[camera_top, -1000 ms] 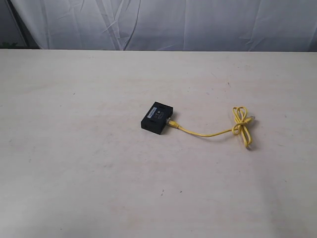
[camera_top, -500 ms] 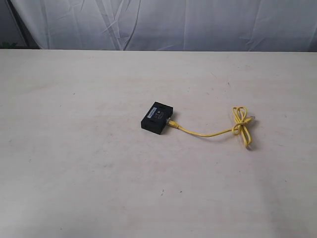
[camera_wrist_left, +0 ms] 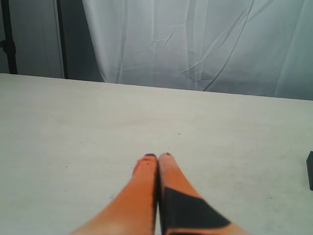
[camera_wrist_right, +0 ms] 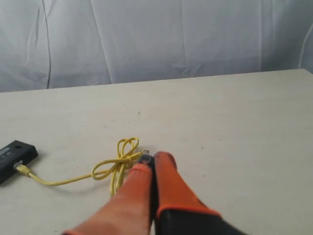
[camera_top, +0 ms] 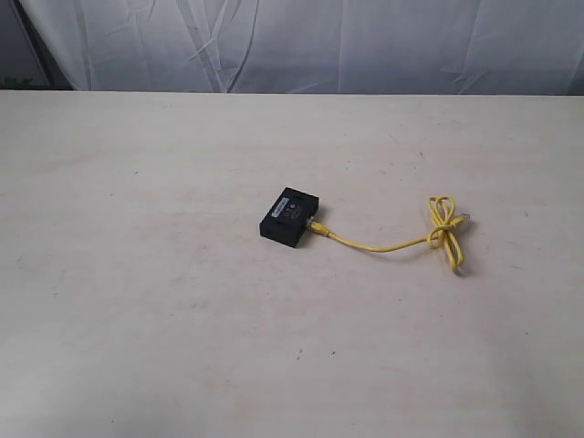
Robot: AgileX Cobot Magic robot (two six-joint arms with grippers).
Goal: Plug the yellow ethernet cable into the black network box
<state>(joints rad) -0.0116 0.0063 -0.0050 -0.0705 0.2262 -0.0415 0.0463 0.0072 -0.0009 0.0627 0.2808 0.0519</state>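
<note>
Exterior view showed a pale table (camera_top: 182, 319). Left gripper (camera_wrist_left: 158, 156) and right gripper (camera_wrist_right: 152, 160) hung over it, each with fingers pressed together and holding nothing. The black network box (camera_top: 289, 216) lay flat near the table's centre. The yellow ethernet cable (camera_top: 442, 234) ran rightward from the box's right side, one plug touching it, to a looped bundle.

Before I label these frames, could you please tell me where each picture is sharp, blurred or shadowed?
Exterior view: soft, even light; the box and cable are sharp, with faint shadows. Left wrist view: the left gripper is blurred near the lens; the table beyond is clearer. Right wrist view: the right gripper is likewise soft, the cable reasonably crisp.
</note>
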